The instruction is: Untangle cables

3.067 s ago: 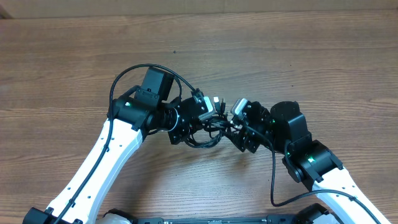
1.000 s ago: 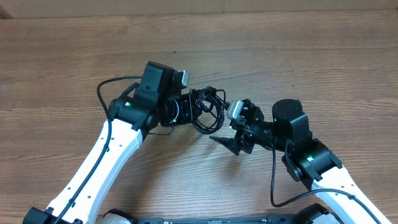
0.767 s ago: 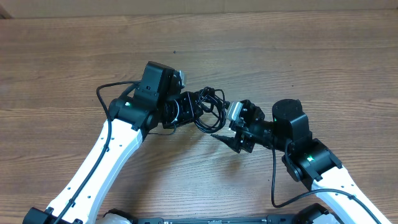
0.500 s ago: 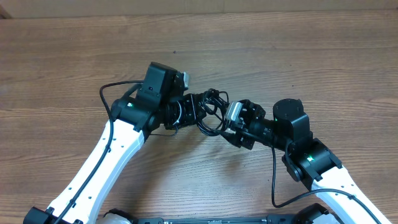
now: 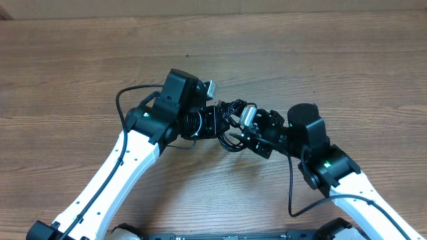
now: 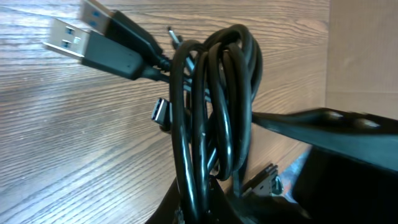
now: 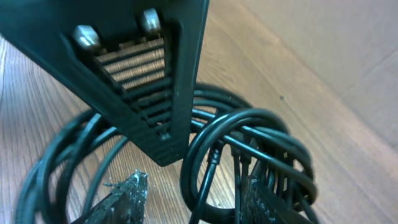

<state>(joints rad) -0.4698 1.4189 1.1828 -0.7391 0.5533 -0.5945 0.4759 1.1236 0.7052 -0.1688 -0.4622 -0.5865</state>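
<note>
The cables are a knotted bundle of thin black cords between my two grippers at mid-table. My left gripper is shut on the bundle; in the left wrist view the looped cables rise from its jaws, with two silver-tipped USB plugs sticking out upper left. My right gripper meets the bundle from the right. In the right wrist view its fingers stand apart, open, with cable loops passing between them and lying against the right-hand finger.
The wooden table runs all around. The left gripper's ribbed black finger hangs close above my right jaws. A thicker black arm cord loops beside the left wrist, and another hangs by the right arm.
The left gripper has carried the bundle to the right, up against the right gripper. The right gripper's fingers have narrowed and now straddle the cable loops.
</note>
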